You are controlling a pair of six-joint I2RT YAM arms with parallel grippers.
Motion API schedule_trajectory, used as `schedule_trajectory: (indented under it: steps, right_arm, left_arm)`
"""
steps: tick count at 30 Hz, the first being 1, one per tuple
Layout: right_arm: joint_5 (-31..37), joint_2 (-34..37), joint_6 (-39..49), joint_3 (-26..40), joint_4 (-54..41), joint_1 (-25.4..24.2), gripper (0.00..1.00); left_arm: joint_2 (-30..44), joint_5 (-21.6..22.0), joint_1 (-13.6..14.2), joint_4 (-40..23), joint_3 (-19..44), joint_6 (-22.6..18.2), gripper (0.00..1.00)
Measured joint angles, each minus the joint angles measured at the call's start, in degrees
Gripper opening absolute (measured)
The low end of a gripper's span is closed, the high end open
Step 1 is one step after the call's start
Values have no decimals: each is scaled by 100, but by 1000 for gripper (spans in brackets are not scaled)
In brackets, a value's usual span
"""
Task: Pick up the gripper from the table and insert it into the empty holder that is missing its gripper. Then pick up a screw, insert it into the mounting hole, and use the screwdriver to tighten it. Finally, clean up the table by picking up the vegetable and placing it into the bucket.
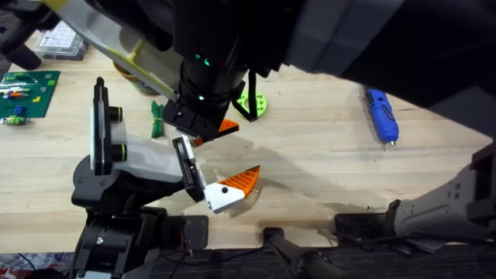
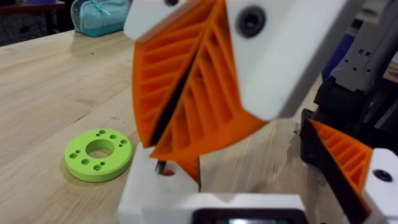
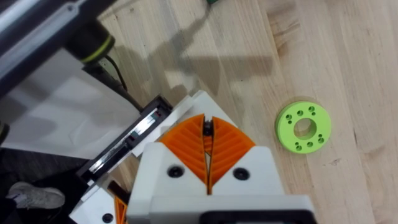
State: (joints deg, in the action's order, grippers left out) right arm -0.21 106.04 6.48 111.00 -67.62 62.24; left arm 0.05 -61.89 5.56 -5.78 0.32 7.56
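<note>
The grey-white holder (image 1: 147, 159) stands at the lower left with one orange-padded finger (image 1: 232, 186) on its rail. At the rail's other end sits the gripper (image 1: 225, 125), whose white top (image 2: 149, 190) has a small reddish hole. My right gripper (image 3: 207, 127) points straight down over it, pads shut on a small dark screw (image 2: 161, 167) just above that hole. My left gripper (image 2: 205, 208) is right beside the piece. The blue screwdriver (image 1: 381, 115) lies at the right. The dark green vegetable (image 1: 157, 118) lies left of the arms. The yellow bucket (image 1: 132, 71) is partly hidden.
A lime-green disc with holes (image 1: 254, 102) lies just beyond the work spot. A green brick plate (image 1: 27, 93) and a clear box (image 1: 60, 40) sit at the far left. Dark, blurred arm links hang over the table's middle and upper right.
</note>
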Motion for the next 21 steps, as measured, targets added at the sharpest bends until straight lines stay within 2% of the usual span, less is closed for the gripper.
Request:
schedule_trajectory:
  steps: [21]
  right_arm:
    - [-5, -2, 0, 180, -94, 0, 8]
  left_arm:
    - [0, -2, -2, -2, 0, 36, 988]
